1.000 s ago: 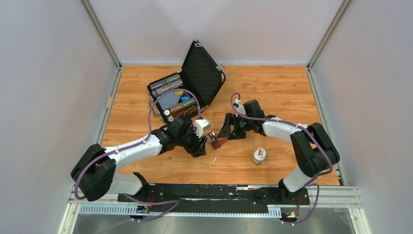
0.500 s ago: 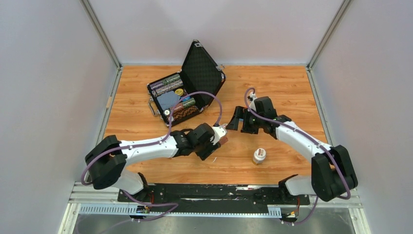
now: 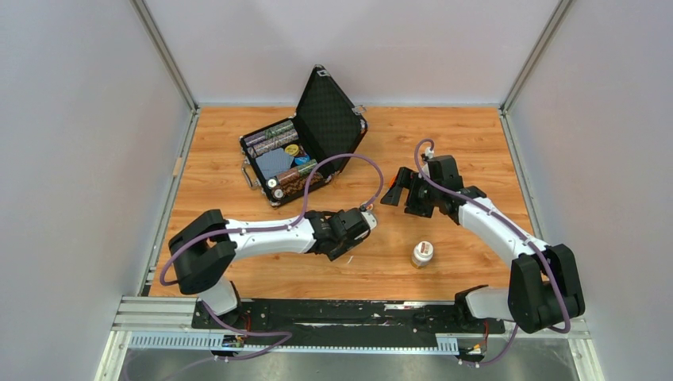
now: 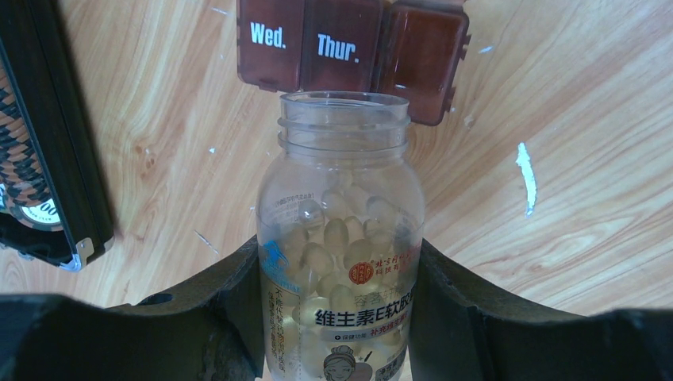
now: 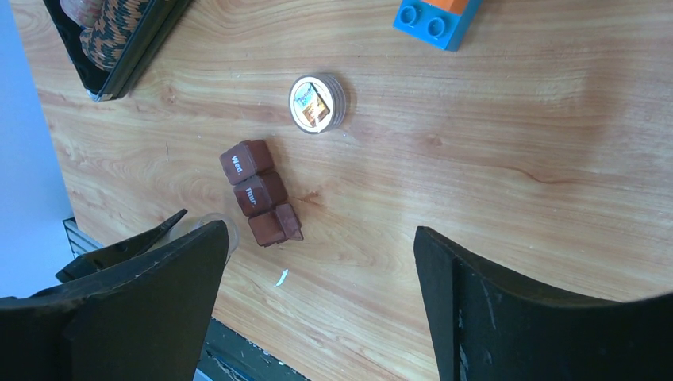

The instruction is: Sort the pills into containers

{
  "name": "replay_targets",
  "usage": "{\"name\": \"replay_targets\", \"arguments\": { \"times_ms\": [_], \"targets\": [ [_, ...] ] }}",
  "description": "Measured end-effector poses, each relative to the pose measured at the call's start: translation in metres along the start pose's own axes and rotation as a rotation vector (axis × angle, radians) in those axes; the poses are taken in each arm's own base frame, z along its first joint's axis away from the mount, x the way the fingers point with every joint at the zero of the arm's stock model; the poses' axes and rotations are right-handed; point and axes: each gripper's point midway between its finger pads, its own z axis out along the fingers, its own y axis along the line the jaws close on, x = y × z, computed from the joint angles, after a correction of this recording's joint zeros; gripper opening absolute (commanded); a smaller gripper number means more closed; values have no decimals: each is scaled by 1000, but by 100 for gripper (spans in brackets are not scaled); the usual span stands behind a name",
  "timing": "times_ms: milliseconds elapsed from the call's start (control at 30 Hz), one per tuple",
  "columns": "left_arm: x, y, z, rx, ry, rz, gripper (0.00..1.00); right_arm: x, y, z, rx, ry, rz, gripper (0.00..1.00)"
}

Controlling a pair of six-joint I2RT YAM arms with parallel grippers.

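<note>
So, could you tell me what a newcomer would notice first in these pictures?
The uncapped clear bottle of pale capsules, clamped in the left gripper, points its mouth at the brown pill box marked Wed. and Thur. A black case lies open towards the back of the table, and the right gripper hangs open above bare table to the right of it.

An open black hard case (image 3: 329, 121), its tray packed with rows of poker chips (image 3: 271, 136), stands on a wooden table (image 3: 468, 135); a blue-and-orange toy brick (image 5: 438, 17) lies apart from it.
</note>
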Motion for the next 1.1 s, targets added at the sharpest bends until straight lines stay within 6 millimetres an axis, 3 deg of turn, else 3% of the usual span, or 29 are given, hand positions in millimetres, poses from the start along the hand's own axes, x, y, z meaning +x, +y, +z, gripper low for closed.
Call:
{"name": "replay_targets", "arguments": {
  "times_ms": [167,400,567,1100],
  "targets": [
    [6,-1,-1,11,30,15,0,-1,-1,0,2,-3,5,88],
    [-5,-10,-1,61,49,35,0,-4,-4,-1,7,-8,18,88],
    [2,-17,4,90,101,65,0,-5,-5,-1,10,-11,25,88],
    [-1,-13,-1,84,196,116,0,-5,-10,1,21,-5,40,87]
  ]
}}
